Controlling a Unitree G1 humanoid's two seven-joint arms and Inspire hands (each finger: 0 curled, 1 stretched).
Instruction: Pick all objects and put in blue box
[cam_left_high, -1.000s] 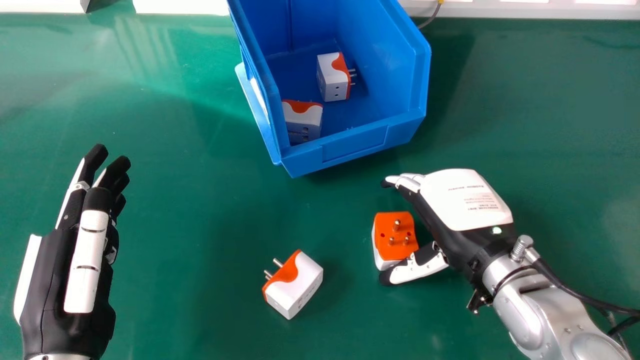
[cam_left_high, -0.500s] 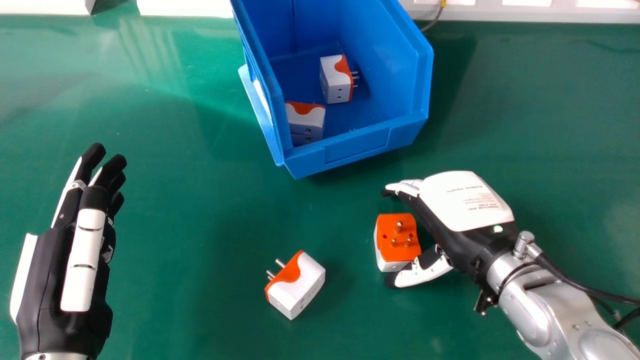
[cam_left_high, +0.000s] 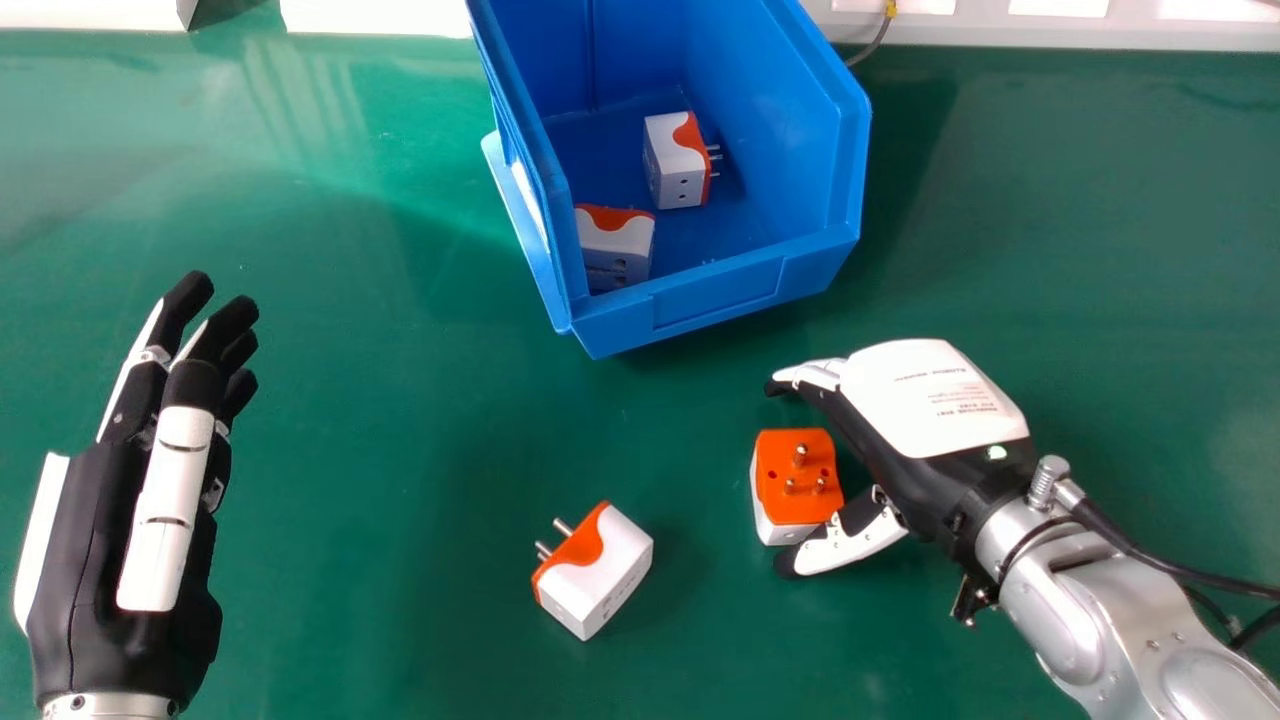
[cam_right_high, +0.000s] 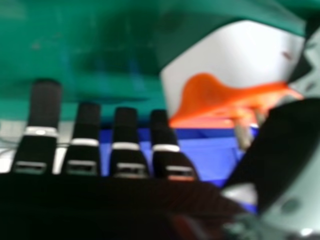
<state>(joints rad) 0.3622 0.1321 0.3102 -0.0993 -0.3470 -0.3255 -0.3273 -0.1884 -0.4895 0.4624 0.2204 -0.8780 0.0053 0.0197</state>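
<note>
The left hand (cam_left_high: 105, 580) had stayed in place, its fingers nearly straight. The right hand (cam_left_high: 920, 400) stayed beside the pins-up adapter (cam_left_high: 778, 468), thumb and fingers apart.

Flat green tabletop (cam_left_high: 380, 420) supports an open-topped blue plastic box (cam_left_high: 715, 296), a blocky white-and-orange plug adapter (cam_left_high: 785, 465) with pins facing up and, apart from it, a second white-and-orange block-shaped adapter (cam_left_high: 605, 575), pins toward the view's left

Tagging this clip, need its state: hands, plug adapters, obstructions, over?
Left hand open. Right hand open beside orange-and-white plastic plug adapter, prongs up. Another adapter on green table, two in blue plastic box. No obstruction seen.
</note>
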